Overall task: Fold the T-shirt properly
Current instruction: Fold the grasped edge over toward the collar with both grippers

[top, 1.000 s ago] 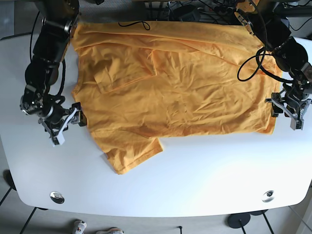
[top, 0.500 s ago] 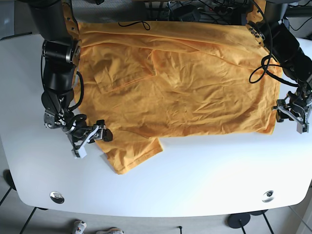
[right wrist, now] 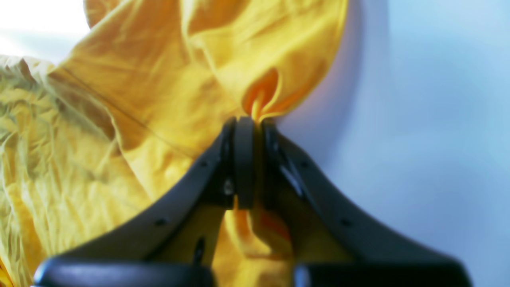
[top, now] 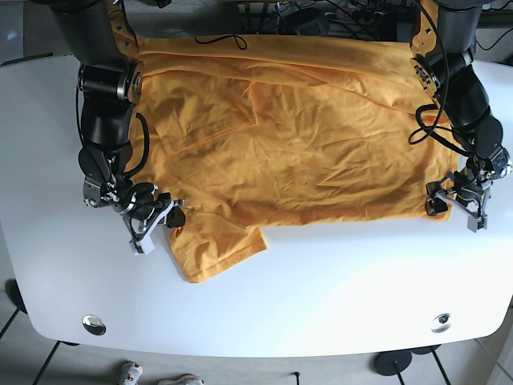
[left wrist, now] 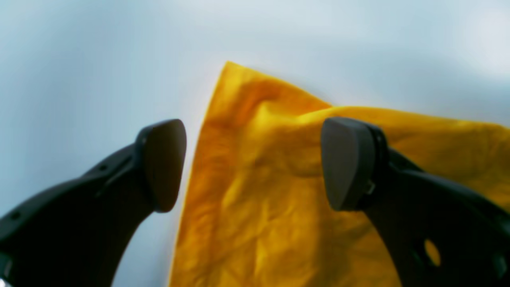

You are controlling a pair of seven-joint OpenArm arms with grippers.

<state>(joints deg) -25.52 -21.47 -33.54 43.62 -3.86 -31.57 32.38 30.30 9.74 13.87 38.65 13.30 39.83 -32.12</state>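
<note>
Right gripper (right wrist: 249, 127) pinched the T-shirt (top: 321, 152) sleeve edge; left gripper (left wrist: 255, 163) was spread, straddling the hem corner on the worktop (top: 337, 281).

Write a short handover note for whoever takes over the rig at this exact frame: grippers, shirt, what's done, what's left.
Right gripper: shut on a pinch of the orange T-shirt at its edge by the near sleeve.
Left gripper: open, jaws straddling the shirt's hem corner, nothing gripped yet.
Shirt lies spread and wrinkled on the white table, far sleeve already tucked over the body.
Left: close the left gripper on the corner, then probably fold with both arms.
</note>
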